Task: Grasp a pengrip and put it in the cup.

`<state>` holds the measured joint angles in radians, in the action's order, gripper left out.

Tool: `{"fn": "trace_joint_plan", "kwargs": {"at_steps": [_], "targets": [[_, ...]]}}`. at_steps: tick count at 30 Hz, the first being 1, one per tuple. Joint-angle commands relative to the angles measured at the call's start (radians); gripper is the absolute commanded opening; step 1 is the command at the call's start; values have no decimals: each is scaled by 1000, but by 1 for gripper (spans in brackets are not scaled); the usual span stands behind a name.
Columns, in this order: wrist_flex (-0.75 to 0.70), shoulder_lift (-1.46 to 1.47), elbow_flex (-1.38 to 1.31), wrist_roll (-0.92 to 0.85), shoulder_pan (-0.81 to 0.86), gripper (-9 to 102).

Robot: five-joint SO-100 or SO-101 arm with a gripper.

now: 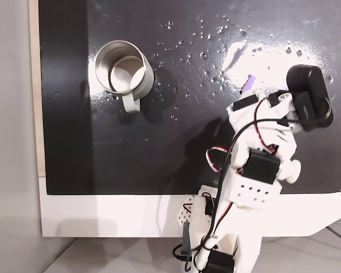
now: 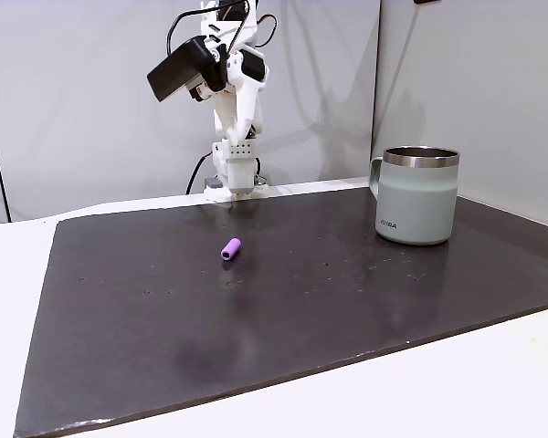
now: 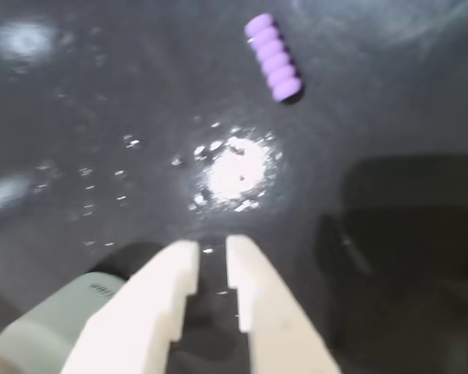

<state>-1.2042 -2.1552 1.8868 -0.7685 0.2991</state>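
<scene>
the small purple ribbed pengrip [image 3: 273, 57] lies loose on the black mat [image 2: 347, 310], ahead of the white two-finger gripper [image 3: 212, 248]; jaws nearly together, holding nothing; the silvery metal cup [image 1: 120, 67] stands well apart, mouth up, ready to receive; approach looks next.

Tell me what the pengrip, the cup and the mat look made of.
Pengrip: likely soft foam or rubber, matte purple, ribbed. Cup: metal, apparently pale grey coated outside, with a bare shiny rim. Mat: dark, glossy, maybe rubber or vinyl; it reflects glare.
</scene>
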Motion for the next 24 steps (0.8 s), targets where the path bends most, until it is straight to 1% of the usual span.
{"fn": "trace_joint_plan", "kwargs": {"at_steps": [1,4,6,9,19,24], "targets": [[-46,189,-178,-94,25,5],[-101,327,-281,-169,35,15],[-132,397,-341,-201,44,19],[-161,491,-414,-225,55,21],[-290,821,-719,-252,84,22],[-295,911,-775,-255,86,21]]}}
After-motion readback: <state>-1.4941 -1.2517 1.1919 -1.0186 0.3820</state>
